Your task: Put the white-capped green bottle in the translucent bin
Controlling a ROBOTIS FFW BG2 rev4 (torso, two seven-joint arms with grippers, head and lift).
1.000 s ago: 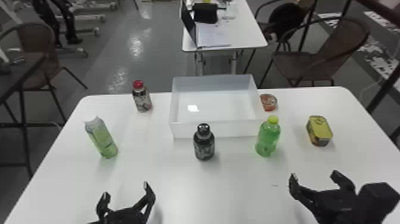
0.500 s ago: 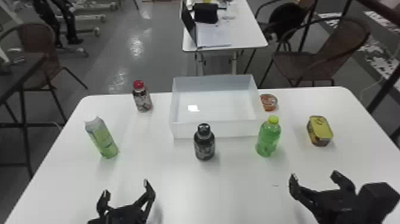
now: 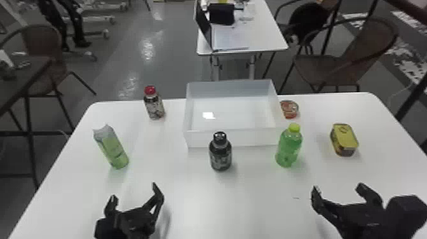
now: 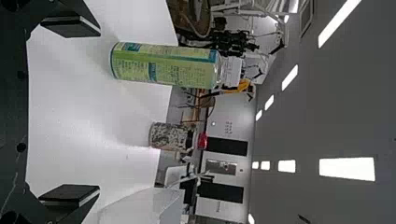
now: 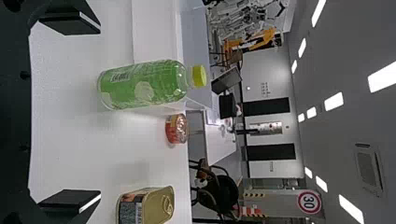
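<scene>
Head view: left hand (image 3: 134, 191) wide open, empty, short of white-capped green bottle (image 3: 111, 148); right hand (image 3: 337, 188) likewise. Approach step (my guess); next, straddle bottle, then close.

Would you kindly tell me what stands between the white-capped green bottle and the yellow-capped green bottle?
In the head view, a black-capped dark bottle stands between the white-capped green bottle and the yellow-capped green bottle.

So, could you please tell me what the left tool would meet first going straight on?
Probably the white-capped green bottle, roughly ahead of the left tool, though depth and height are hard to judge.
</scene>
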